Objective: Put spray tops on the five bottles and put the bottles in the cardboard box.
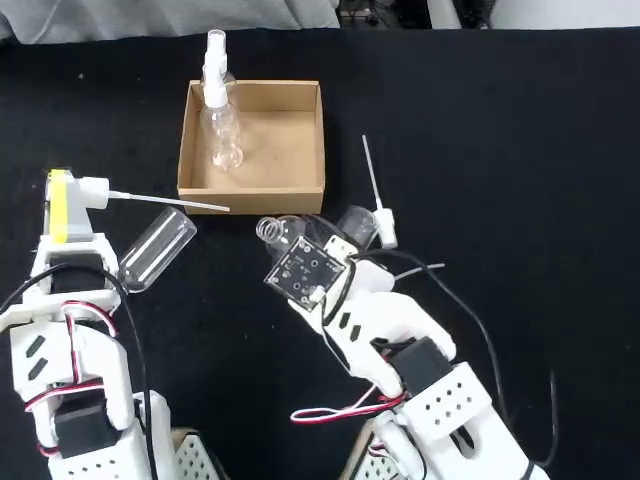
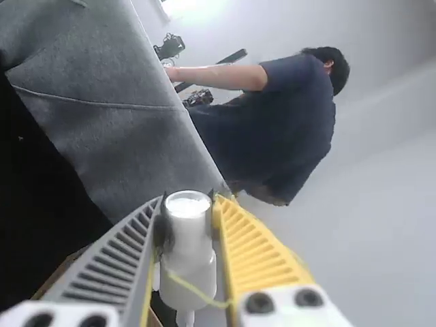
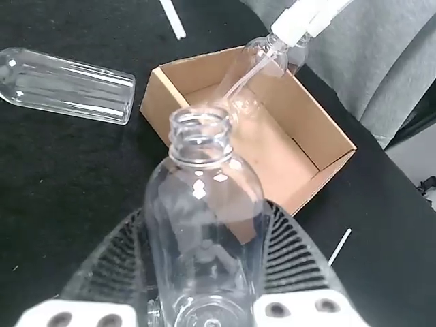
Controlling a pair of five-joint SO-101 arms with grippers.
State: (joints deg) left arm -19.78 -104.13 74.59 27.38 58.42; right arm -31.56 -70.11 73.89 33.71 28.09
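Clamping the spray top, the left gripper points its dip tube toward three o'clock, tip just at ten o'clock from the mouth of the open bottle clasped in the right gripper beside the cardboard box.

The left arm stretches along the surface's left side. The left hand points toward the far edge, both fingers clamped on a spray top. The right arm angles in from the near edge. The right hand grips a bottle by its body.
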